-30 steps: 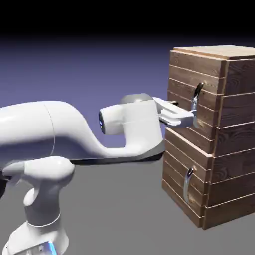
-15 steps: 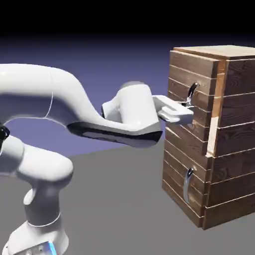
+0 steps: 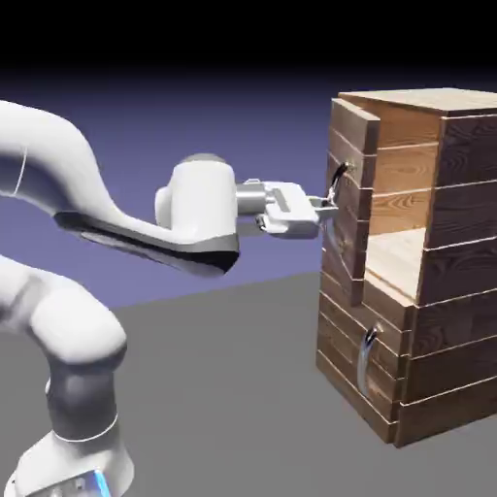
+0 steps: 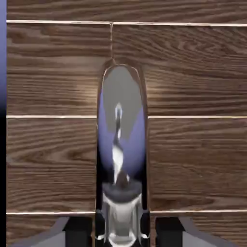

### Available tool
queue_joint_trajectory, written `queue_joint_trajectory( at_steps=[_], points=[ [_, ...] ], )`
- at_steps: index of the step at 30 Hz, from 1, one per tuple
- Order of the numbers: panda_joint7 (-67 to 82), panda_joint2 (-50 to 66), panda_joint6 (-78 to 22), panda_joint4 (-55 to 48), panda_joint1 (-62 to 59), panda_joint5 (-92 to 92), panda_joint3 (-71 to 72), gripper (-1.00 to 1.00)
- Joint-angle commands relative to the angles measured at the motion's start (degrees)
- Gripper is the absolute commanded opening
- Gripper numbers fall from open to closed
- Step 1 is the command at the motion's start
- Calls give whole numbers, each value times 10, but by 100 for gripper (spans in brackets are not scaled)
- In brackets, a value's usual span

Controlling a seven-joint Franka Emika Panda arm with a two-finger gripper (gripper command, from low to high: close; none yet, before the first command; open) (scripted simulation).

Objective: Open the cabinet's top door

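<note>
The cabinet (image 3: 456,243) of dark brown planks stands at the exterior view's right. Its top door (image 3: 351,155) stands out from the front, and pale wood shows inside behind it. My gripper (image 3: 328,205) is shut on the door's curved silver handle (image 3: 339,182). In the hand view the handle (image 4: 120,140) rises large and shiny between my two grey fingertips (image 4: 77,231), with my gripper (image 4: 120,232) closed around its lower end. The door's planks (image 4: 193,159) fill the picture behind it.
Below the top door sits the shorter lower panel (image 3: 340,340), shut, with its small metal handle (image 3: 367,354). My white arm (image 3: 116,223) reaches across from the exterior view's left. The grey table (image 3: 243,408) lies under it.
My gripper has closed on the handle and drawn back to the left. The top door has come away from the cabinet's front, baring the pale inside.
</note>
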State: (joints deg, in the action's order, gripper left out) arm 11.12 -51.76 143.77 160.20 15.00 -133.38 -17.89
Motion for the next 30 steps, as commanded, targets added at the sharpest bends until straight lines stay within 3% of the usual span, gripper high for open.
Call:
queue_joint_trajectory(
  at_steps=[1, 17, 30],
  points=[
    [10, -6, -11, 8, -6, 26, 16, -100],
    [112, -32, -278, 48, 3, 425, 287, -100],
    [78, 156, -598, -117, -35, 686, 531, -100]
  ],
)
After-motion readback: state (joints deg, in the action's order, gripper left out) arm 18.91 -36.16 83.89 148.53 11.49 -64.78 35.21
